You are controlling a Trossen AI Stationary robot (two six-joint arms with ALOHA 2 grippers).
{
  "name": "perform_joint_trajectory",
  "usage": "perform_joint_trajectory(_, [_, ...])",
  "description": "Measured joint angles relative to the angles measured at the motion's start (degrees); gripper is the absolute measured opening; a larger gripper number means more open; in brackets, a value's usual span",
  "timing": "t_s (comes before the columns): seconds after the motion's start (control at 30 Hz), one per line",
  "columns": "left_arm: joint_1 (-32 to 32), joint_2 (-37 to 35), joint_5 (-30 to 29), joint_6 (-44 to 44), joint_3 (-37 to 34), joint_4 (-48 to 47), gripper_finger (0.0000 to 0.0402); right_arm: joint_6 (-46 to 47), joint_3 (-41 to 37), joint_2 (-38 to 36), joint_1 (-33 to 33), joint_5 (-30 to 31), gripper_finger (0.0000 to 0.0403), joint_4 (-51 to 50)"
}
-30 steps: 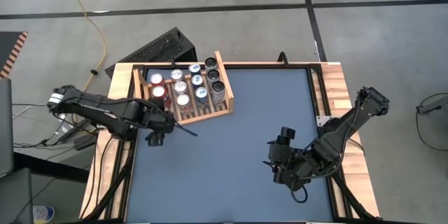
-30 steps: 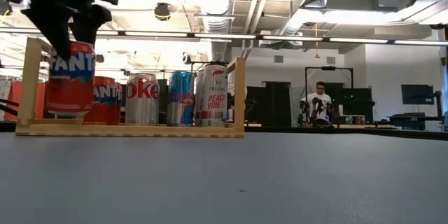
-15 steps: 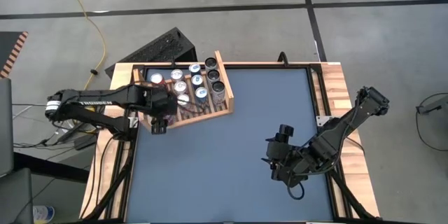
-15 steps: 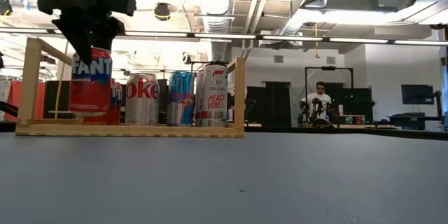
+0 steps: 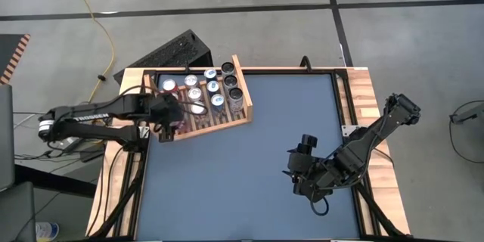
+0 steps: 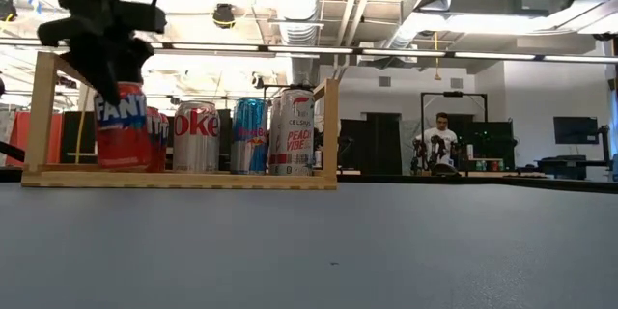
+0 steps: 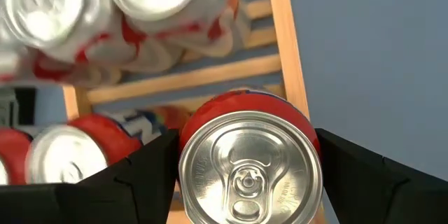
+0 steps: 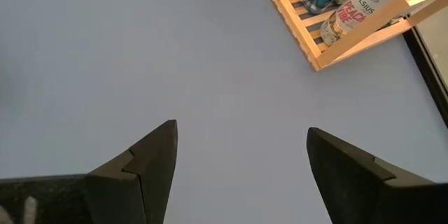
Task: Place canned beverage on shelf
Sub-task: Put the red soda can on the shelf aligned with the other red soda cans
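**Fanta can almost parked on the shelf**

We're pretty far along here. The left tool (image 6: 101, 63) grips a red Fanta can (image 6: 122, 126) from the top, fingers on either side of it in the left wrist view, and holds it inside the wooden shelf (image 5: 240, 83) at the near left corner, next to the other cans (image 5: 204, 87). From the level view the can's base looks about down on the slats, but we can't say for sure it's resting. So what's left, by our guess: let go and lift clear without knocking the neighbours. The shelf already holds roughly a dozen cans, including a Coke can (image 6: 196, 136) and a tall white one (image 6: 292, 131).

The right tool (image 5: 295, 178) waits open over the blue surface (image 5: 249, 159), well apart from the shelf, holding nothing.

The surface is bare apart from the shelf. Beyond its far edge sits a black ridged box (image 5: 170, 51) on the floor with a yellow cable (image 5: 94, 19). The room behind is an open workshop with ceiling ducts, and a person (image 6: 440, 140) stands far off.
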Motion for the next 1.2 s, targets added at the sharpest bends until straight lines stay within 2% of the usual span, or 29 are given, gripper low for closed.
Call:
perform_joint_trajectory(0.13, [1.7,-1.3,1.2,-0.1,-1.0,-1.9,0.0276,-0.1,0.0,0.0,-0.4,0.0,0.0291,0.0])
perform_joint_trajectory(0.27, [3.4,-1.2,5.1,0.0,0.6,-1.9,0.0276,-0.9,0.0,0.0,-1.4,0.0,0.0291,0.0])
perform_joint_trajectory(0.53, [9.3,-1.1,6.0,3.2,1.2,-3.2,0.0276,-1.9,0.0,0.0,-3.2,-0.1,0.0291,0.0])
perform_joint_trajectory(0.7, [12.7,-0.1,9.3,4.4,1.2,-1.9,0.0276,-2.8,0.0,0.0,-3.4,-0.3,0.0291,0.0])
perform_joint_trajectory(1.2, [14.7,6.5,10.0,8.4,1.2,0.7,0.0276,-2.6,0.0,0.0,-3.4,-0.4,0.0291,0.0])
